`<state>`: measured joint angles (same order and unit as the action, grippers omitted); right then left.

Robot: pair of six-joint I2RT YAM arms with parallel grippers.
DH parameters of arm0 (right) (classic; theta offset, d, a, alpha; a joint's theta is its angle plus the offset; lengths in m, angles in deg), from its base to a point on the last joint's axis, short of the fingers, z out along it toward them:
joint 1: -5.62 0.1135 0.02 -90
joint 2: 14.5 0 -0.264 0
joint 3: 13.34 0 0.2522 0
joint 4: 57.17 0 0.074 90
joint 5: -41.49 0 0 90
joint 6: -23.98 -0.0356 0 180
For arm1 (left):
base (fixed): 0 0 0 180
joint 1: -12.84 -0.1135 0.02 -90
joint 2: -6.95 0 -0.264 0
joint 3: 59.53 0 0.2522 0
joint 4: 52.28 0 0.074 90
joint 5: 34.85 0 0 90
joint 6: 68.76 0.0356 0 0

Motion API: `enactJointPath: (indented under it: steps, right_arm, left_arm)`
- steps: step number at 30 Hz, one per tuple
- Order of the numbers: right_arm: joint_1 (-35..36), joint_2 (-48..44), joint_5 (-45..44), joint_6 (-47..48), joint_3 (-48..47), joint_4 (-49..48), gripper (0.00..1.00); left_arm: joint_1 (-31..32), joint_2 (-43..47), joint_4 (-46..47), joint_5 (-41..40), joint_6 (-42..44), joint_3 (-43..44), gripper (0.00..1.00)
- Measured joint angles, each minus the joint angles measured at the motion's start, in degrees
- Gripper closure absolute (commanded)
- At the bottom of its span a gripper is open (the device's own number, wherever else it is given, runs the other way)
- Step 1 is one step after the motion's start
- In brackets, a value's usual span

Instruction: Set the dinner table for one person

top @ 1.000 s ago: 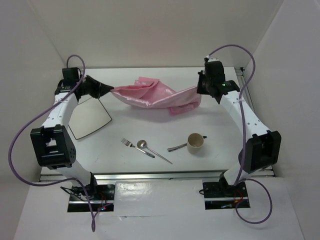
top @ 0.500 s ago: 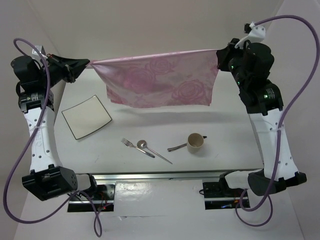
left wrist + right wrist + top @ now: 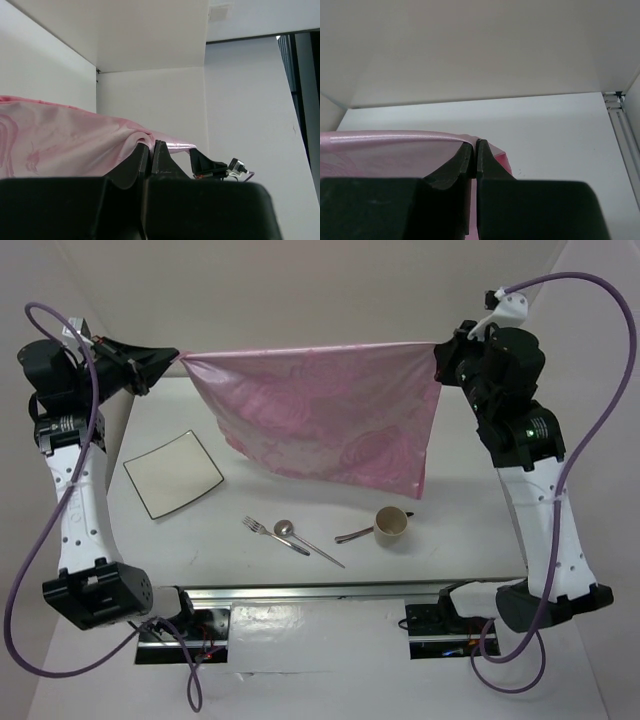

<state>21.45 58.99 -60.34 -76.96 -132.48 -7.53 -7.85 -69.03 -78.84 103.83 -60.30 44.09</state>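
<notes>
Overhead, one pink cloth (image 3: 330, 415) hangs stretched between the two arms, held up by its two top corners well above the dinner table (image 3: 250, 490). The left gripper (image 3: 178, 359) has its jaws pressed together on the cloth's left corner; in the left wrist view the fabric bunches over the fingertips (image 3: 142, 150) and is pinched between them. The right gripper (image 3: 437, 352) has its jaws closed tight on the opposite corner, and in the right wrist view a thin fold of pink runs into the narrow seam between its fingers (image 3: 465, 152). The cloth's top edge runs nearly level from one gripper to the other, and its lower edge slants, dropping lowest on the right side. A rose pattern shows faintly on the fabric.

The dinner table lies below and in front of the arms' bases, filling the middle of the overhead view, with a metal rail along its near edge. On it sit five things. One white square plate (image 3: 172, 474) with a dark rim rests on the left. Near the middle lie one fork (image 3: 258, 527) and one spoon (image 3: 285, 529), just beside each other. To the right stands one cup (image 3: 391, 525), upright, with one more piece of cutlery (image 3: 352, 535) reaching its left side; which kind it is cannot be told
</notes>
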Motion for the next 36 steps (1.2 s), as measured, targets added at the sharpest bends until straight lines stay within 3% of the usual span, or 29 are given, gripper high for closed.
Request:
enactJointPath:
  steps: [9,17,20,23,24,25,26,27,28,29,31,34,35,36]
  right_arm:
    - [-4.79,17.11,1.40,2.12,-1.70,-10.19,1.00]
    - [-9.31,30.03,5.86,1.38,-10.51,-15.39,1.00]
    - [-9.92,30.03,7.19,1.16,-10.97,-17.70,1.00]
    - [-10.38,28.70,8.26,0.57,-8.61,-21.33,1.00]
    - [-10.54,27.39,8.41,0.31,-5.79,-22.80,1.00]
    - [-10.71,25.35,8.61,0.02,-1.75,-23.96,1.00]
    - [-10.86,22.49,8.90,-0.42,3.43,-24.85,0.96]
    - [-11.06,20.22,8.83,-0.66,7.65,-24.92,0.82]
    - [-11.37,16.94,9.07,-1.09,13.75,-27.32,0.59]
    - [-11.74,13.86,9.25,-1.86,19.04,-27.39,0.20]
    - [-12.35,7.80,10.29,-2.34,29.03,-28.22,0.07]
    - [-12.76,0.72,11.06,-3.67,38.60,-26.91,0.00]
    - [-12.81,-0.94,11.28,-3.98,40.44,-26.53,0.00]
    - [-12.90,-2.12,11.30,-4.24,41.46,-25.99,0.00]
  left_arm:
    - [4.85,-20.92,1.25,-1.22,6.29,15.80,1.00]
    - [8.13,-39.39,1.29,-0.81,9.53,34.69,1.00]
    - [8.26,-40.81,1.60,-0.46,10.67,36.37,1.00]
    - [8.22,-38.14,4.48,-0.39,12.44,31.34,0.98]
    - [8.22,-35.98,6.03,-0.44,12.98,26.73,0.80]
    - [8.15,-33.24,6.84,-0.33,14.05,21.53,0.26]
    - [8.00,-29.75,7.26,-0.09,15.08,15.02,0.00]
    - [7.82,-26.86,7.48,-0.09,15.58,9.88,0.00]
    - [7.45,-23.15,8.15,-0.70,16.57,3.17,0.00]
    - [6.69,-19.10,6.54,-1.11,17.99,-3.39,0.00]
    - [5.07,-12.76,3.37,-2.84,21.09,-12.50,0.00]
    - [2.23,-6.56,-1.62,-4.63,24.85,-19.10,0.00]
    - [1.29,-5.75,-3.26,-5.31,26.23,-19.15,0.04]
    - [0.83,-5.53,-4.11,-6.05,27.58,-18.62,0.22]
